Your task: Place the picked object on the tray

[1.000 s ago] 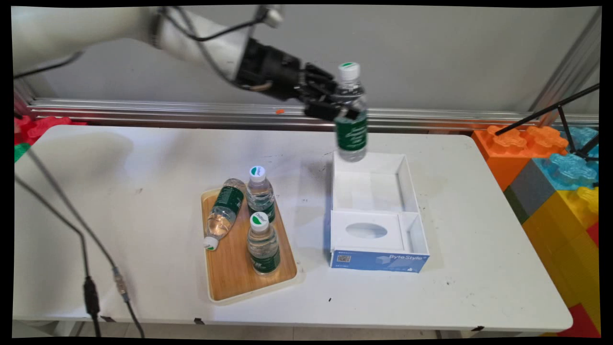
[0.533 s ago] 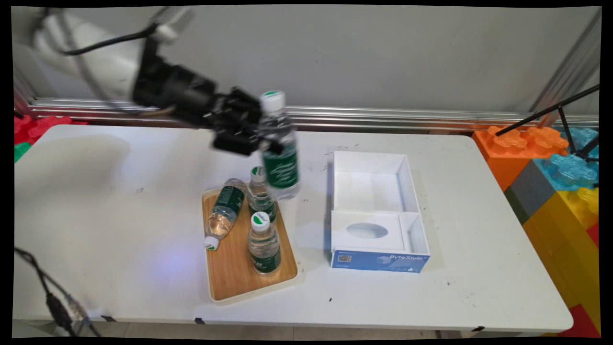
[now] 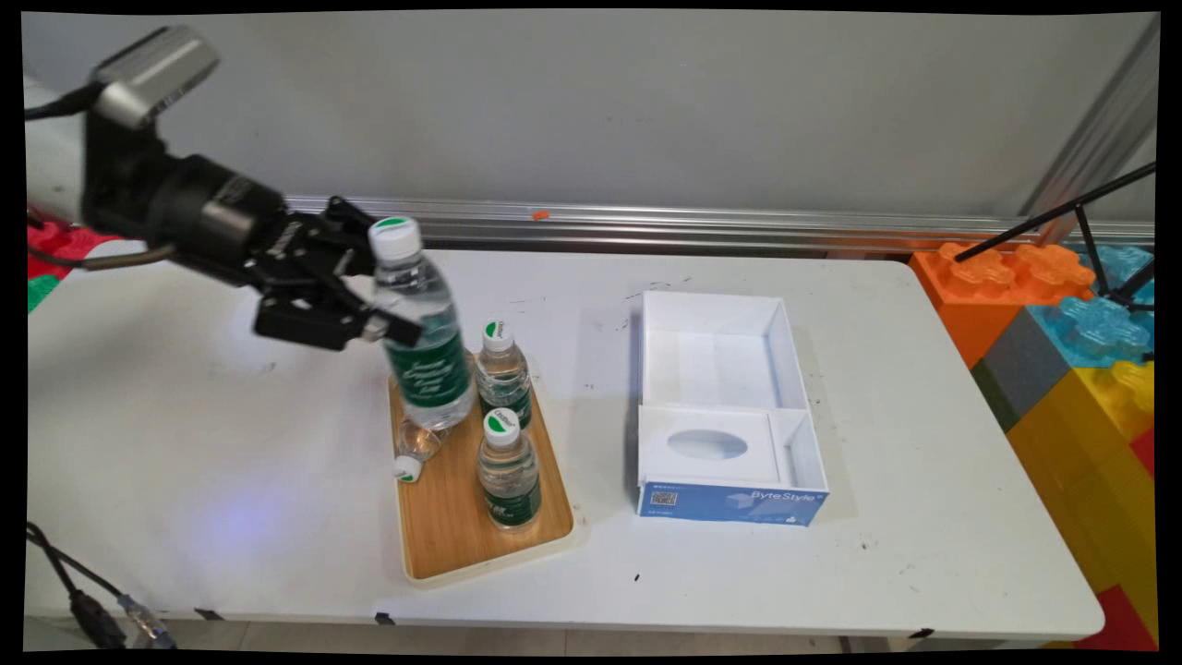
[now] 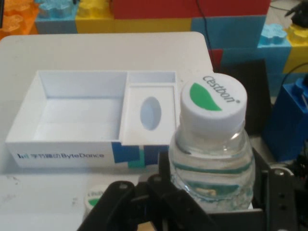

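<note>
Hand (image 3: pixel 369 309) pinching upright water bottle (image 3: pixel 420 332) w/ green label, held in air above far-left corner of wooden tray (image 3: pixel 452 531) on desk (image 3: pixel 231 443), beside two standing bottles (image 3: pixel 504 420); white box (image 3: pixel 725 411) well apart.

A plain grey wall (image 3: pixel 646 102) stands behind the white table (image 3: pixel 831 554), with an aluminium rail (image 3: pixel 739 226) running along its foot. To the right, big toy building blocks (image 3: pixel 1080 369) in orange, blue, yellow, grey and red are stacked beside the table. A black tripod leg (image 3: pixel 1053 217) crosses above them. Soft, even light falls over everything.
</note>
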Motion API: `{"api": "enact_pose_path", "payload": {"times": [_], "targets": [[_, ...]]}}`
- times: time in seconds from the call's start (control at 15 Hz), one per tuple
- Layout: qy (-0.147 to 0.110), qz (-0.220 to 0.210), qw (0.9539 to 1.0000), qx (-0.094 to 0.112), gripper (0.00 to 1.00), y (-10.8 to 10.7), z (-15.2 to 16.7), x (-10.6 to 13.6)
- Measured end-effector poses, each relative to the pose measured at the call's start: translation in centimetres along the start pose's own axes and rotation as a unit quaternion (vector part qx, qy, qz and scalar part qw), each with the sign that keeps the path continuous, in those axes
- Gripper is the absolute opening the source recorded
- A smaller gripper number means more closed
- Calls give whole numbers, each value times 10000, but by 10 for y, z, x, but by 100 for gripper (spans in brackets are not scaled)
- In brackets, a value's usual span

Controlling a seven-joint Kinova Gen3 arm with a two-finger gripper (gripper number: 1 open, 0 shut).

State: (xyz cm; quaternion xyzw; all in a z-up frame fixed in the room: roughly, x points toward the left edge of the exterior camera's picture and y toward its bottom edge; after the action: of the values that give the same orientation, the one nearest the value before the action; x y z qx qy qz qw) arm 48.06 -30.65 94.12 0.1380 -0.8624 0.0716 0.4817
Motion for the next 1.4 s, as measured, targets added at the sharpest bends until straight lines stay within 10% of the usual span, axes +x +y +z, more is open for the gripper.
{"api": "enact_pose_path", "payload": {"times": [0.53,1.4], "targets": [[-78,393,9987,-308,0,16,-12,-48],[-139,908,9947,-455,0,17,76,-129]]}}
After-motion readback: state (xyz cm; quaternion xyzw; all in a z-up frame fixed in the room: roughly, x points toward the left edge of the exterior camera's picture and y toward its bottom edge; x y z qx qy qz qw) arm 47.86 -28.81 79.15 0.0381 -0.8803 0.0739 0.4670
